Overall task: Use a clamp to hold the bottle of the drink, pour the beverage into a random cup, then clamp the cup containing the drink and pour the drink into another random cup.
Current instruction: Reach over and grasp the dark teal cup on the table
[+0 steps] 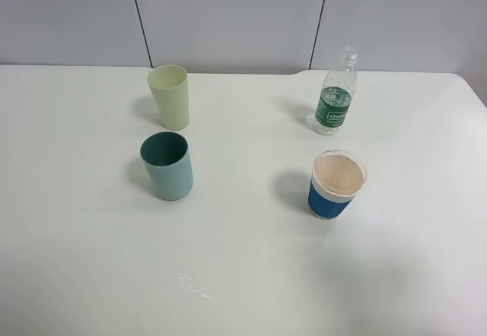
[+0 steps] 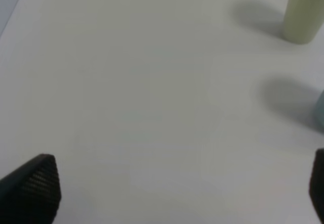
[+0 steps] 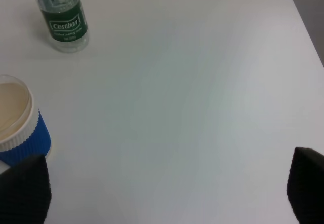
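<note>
A small clear plastic bottle with a dark green label (image 1: 335, 96) stands upright toward the far edge of the table (image 1: 251, 267), right of middle (white lettering on the label). A tall pale yellow-green plastic tumbler (image 1: 170, 96) stands upright left of middle. A straight-sided light teal plastic tumbler (image 1: 167, 166), dark green inside, stands just nearer, apart from it.

White table (image 1: 251, 275), grey panelled wall (image 1: 228, 17)

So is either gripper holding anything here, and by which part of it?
Nothing is held. The left gripper and the right gripper are both open and empty; the bottle stands free, untouched.
</note>
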Motion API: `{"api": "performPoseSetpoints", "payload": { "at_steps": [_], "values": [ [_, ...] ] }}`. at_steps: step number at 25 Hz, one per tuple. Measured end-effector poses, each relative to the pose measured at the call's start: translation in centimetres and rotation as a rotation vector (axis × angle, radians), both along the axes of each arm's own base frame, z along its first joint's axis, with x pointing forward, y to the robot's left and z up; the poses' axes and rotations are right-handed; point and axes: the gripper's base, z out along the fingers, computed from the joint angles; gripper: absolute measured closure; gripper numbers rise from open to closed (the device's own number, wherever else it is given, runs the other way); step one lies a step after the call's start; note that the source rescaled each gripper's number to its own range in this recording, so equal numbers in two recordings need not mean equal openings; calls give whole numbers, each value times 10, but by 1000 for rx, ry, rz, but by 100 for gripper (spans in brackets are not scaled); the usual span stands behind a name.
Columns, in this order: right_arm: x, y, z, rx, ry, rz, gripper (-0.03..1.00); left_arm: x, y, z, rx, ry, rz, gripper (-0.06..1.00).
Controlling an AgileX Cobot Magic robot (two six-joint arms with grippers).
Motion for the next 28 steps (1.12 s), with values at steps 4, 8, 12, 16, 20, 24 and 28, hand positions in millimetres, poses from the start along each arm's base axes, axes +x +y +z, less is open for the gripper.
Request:
{"api": "performPoseSetpoints", "payload": {
  "at_steps": [4,8,12,16,20,24,28],
  "values": [
    [0,0,0,0,0,0,12,0,0,0,0,0,0,-6],
    [0,0,0,0,0,0,12,0,0,0,0,0,0,-6],
    [0,0,0,0,0,0,12,0,0,0,0,0,0,-6],
    [0,0,0,0,0,0,12,0,0,0,0,0,0,-6],
    [0,0,0,0,0,0,12,0,0,0,0,0,0,-6],
    [0,0,0,0,0,0,12,0,0,0,0,0,0,-6],
    [0,0,0,0,0,0,12,0,0,0,0,0,0,-6]
  ]
}}
